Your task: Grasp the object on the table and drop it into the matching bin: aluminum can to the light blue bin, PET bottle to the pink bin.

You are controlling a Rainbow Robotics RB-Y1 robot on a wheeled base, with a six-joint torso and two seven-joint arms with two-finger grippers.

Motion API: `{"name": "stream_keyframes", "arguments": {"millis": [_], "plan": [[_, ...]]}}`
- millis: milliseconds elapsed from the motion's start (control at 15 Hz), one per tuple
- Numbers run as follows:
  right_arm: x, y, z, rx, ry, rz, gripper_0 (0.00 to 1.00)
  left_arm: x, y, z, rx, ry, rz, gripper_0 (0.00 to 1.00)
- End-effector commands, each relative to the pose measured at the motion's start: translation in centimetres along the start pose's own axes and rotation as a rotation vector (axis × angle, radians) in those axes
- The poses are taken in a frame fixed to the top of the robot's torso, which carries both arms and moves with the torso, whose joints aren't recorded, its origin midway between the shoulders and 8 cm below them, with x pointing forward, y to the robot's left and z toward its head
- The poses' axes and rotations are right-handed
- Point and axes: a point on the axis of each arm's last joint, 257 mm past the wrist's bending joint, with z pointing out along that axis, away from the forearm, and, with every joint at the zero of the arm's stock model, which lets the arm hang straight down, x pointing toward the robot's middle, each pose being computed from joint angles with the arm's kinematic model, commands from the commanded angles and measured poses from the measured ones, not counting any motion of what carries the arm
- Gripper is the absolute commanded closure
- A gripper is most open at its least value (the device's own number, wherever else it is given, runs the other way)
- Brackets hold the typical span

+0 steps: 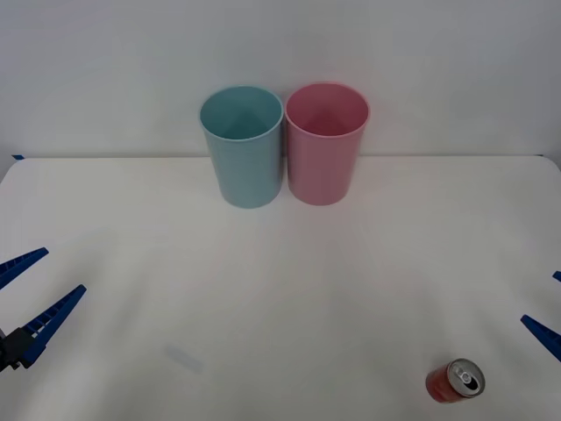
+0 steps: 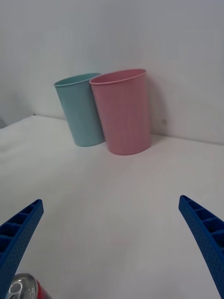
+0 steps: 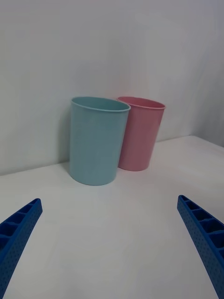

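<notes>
Both hands are held well above the desk [image 1: 263,289], fingers spread — left hand [image 1: 33,289], right hand [image 2: 112,247] by the red can [image 1: 455,381].

text: none legible | aluminum can [image 1: 455,382]: red side, no readable brand (too small) | bins: unmarked

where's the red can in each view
Front view: the can stands on the table near the front edge, on the robot's right, close to the open right gripper.
Right wrist view: the can sits beside a finger.
Left wrist view: not in it.
Shared landmark: the pink bin.
</notes>
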Motion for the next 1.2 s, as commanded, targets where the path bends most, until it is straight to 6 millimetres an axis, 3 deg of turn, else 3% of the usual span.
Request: {"name": "stream_keyframes", "arguments": {"millis": [67,667,1200], "plan": [[0.6,0.5,-2.0,-0.03,0.026,0.005,0.0,0.0,0.0,0.0,0.0,0.0,0.0,0.0],[3.2,1.6,-6.1,-0.141,0.113,0.013,0.0,0.0,0.0,0.0,0.0,0.0,0.0,0.0],[6.1,2.1,-6.7,-0.184,0.159,-0.101,0.0,0.0,0.0,0.0,0.0,0.0,0.0,0.0]]}}
